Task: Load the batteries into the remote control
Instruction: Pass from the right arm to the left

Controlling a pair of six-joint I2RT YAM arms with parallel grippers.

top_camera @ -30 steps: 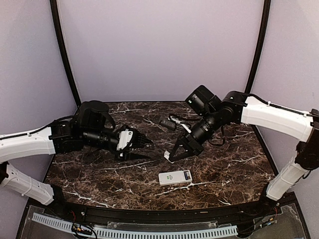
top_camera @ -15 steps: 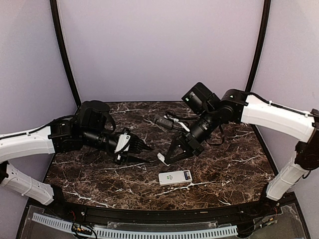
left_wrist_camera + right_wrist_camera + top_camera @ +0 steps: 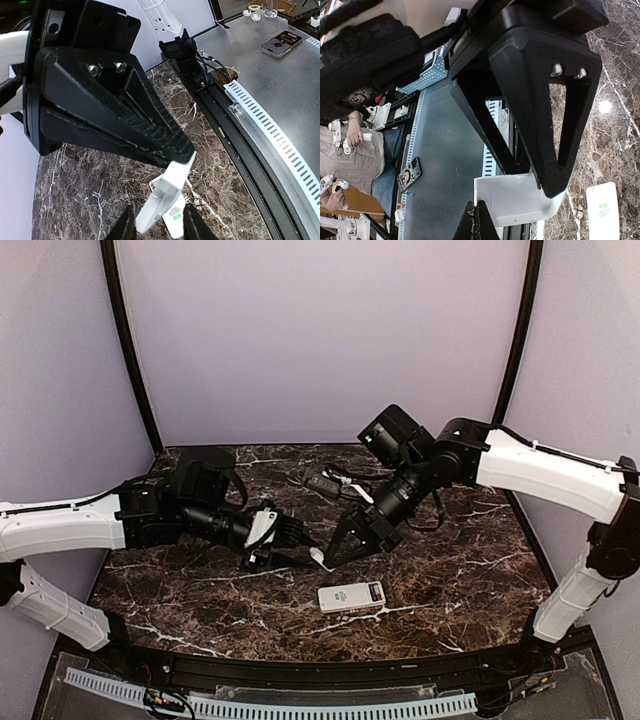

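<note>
Nearly done, I judge: the small white rectangular plastic remote control (image 3: 352, 596) lies face-down at lower centre on the marble surface (image 3: 460, 570), batteries visible in its open compartment, the right fingers (image 3: 520, 65) clamp a flat white plastic cover (image 3: 512, 200), and the left fingers (image 3: 125, 120) do not grip it yet.

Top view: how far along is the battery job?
Done: the cover looks off the remote, which lies on the table. In hand: the right gripper holds the cover in the air, the left gripper closing at its edge. Left: putting the cover on; the batteries are in.
</note>
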